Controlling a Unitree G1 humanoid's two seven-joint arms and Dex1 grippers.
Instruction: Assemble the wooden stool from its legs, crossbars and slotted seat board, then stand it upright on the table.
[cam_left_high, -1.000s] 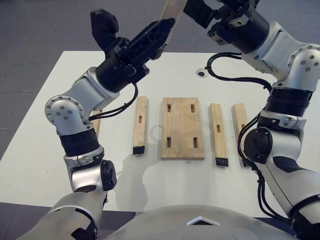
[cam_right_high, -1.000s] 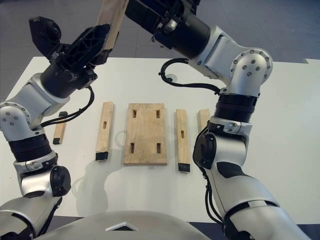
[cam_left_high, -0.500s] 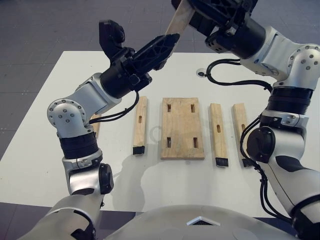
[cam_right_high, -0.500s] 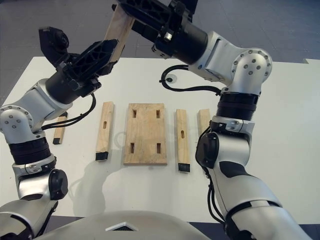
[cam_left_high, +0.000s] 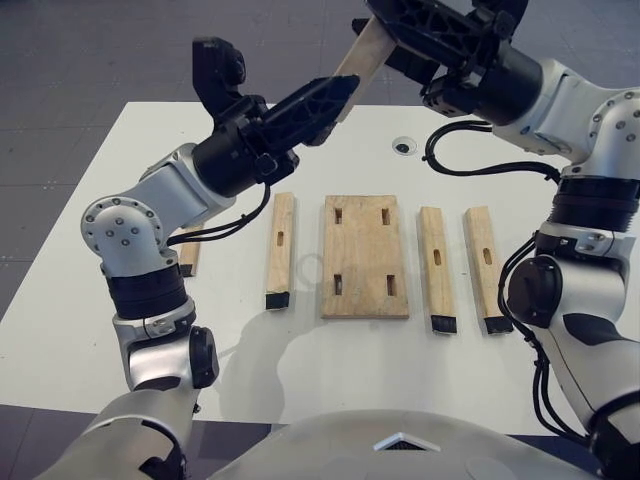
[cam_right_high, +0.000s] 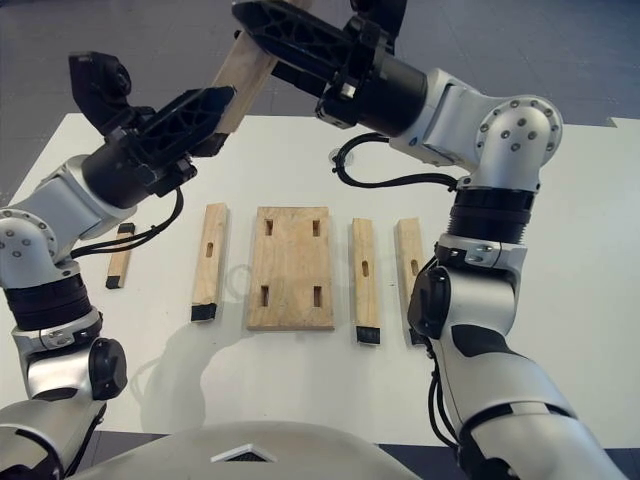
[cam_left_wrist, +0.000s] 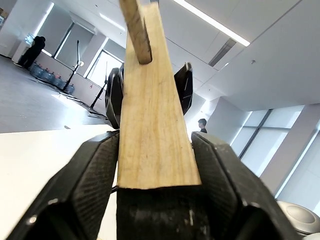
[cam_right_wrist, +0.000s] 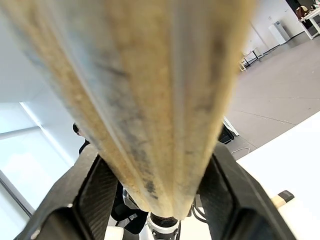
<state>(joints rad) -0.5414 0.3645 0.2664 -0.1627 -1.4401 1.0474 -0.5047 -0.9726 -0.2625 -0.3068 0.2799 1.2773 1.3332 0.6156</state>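
Both arms are up high, over the far edge of the table. The left gripper (cam_left_high: 338, 92) and the right gripper (cam_left_high: 378, 18) are close together there, both squeezing the same wooden piece (cam_left_high: 356, 55) between their fingers.

Wide white table (cam_left_high: 90, 200) with a small round grommet (cam_left_high: 403, 148) near its far edge, set on a floor (cam_left_high: 90, 50) of dark grey tiles. Around it, a large open hall. Overhead, a pale ceiling (cam_left_wrist: 280, 45) crossed by long strip lights (cam_left_wrist: 210, 20). Along the far wall, tall windows (cam_left_wrist: 102, 67) bright with daylight, their glare spread across the smooth grey ground below. On another side, a big glowing pane (cam_right_wrist: 25, 170) and pale furniture (cam_right_wrist: 278, 33) far off.
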